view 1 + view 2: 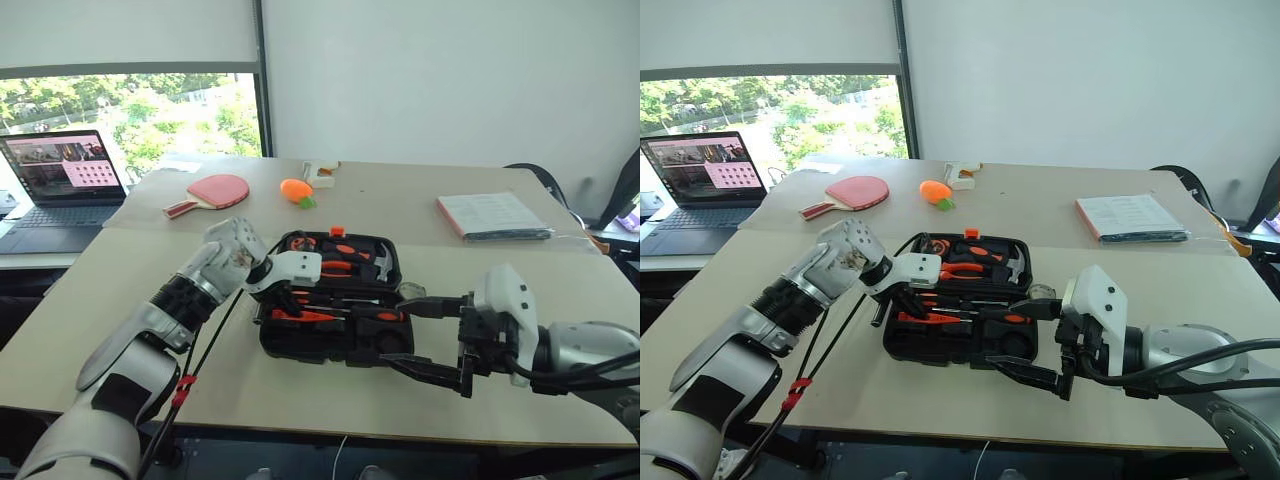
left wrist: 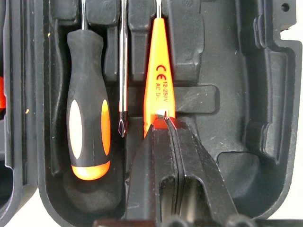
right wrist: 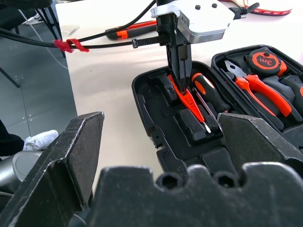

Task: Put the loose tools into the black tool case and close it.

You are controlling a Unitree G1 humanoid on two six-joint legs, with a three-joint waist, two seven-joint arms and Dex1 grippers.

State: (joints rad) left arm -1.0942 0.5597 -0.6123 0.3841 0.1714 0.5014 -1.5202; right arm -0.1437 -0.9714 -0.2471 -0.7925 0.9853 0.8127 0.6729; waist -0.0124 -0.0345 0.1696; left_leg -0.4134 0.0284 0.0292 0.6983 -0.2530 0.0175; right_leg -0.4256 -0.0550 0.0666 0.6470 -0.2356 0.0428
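Observation:
The black tool case [image 1: 300, 350] lies open at mid-table. Its recesses hold pliers [image 3: 255, 85], a 3m tape measure [image 3: 265, 61], a screwdriver with an orange-black handle [image 2: 87, 127] and the slim all-orange screwdriver [image 2: 160, 80]. My left gripper [image 2: 163, 120] points down into the case's left part, shut, its tips touching the handle end of the slim orange screwdriver. An orange-and-black tool [image 3: 132, 29] lies loose on the table just left of the case. My right gripper [image 1: 398, 330] hovers open at the case's front right corner, holding nothing.
Behind the case lie a red paddle [image 1: 215, 190], an orange carrot-like toy [image 1: 296, 190] and a white object [image 1: 320, 172]. A book [image 1: 492, 215] sits at the back right. An open laptop [image 1: 62, 185] stands on the desk to the left.

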